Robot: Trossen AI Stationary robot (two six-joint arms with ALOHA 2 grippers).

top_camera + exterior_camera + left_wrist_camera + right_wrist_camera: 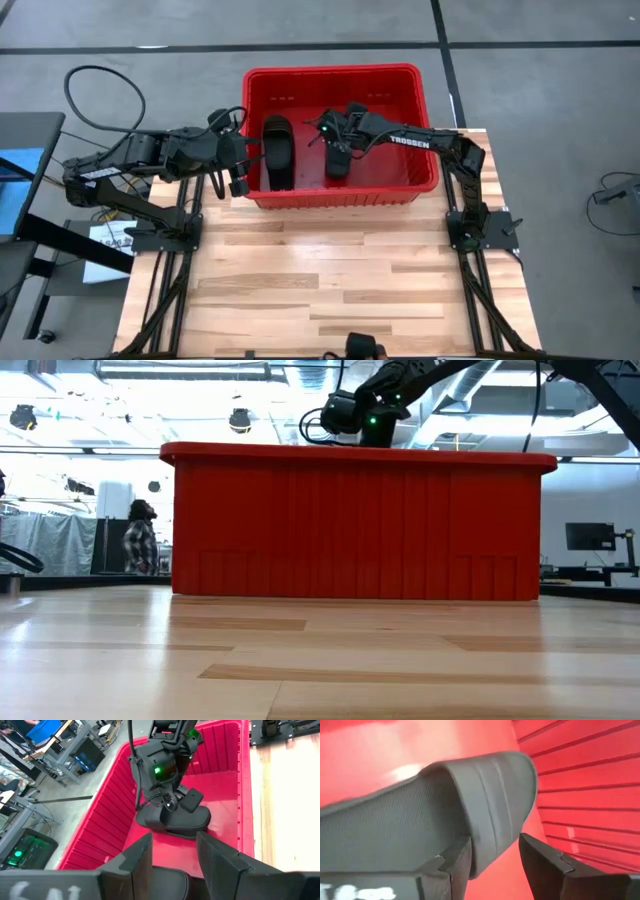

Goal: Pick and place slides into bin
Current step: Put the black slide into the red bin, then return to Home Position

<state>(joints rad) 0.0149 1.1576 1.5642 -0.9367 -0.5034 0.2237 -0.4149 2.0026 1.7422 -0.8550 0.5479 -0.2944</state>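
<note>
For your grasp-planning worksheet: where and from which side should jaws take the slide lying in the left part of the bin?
Grip the left slide across its wide strap band, coming from straight above. It lies flat on the bin floor, and the walls block any sideways approach. The left gripper is nearest.

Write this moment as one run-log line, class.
left gripper: open, at bin left wall | right gripper: open, inside bin, over slide | second slide: in bin

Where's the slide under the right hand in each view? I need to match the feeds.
High: slide inside the red bin, right of centre.
Low: hidden behind the bin wall.
Left wrist: beneath the right hand.
Right wrist: strap is mid-frame.
Shared landmark: the bin.
</note>
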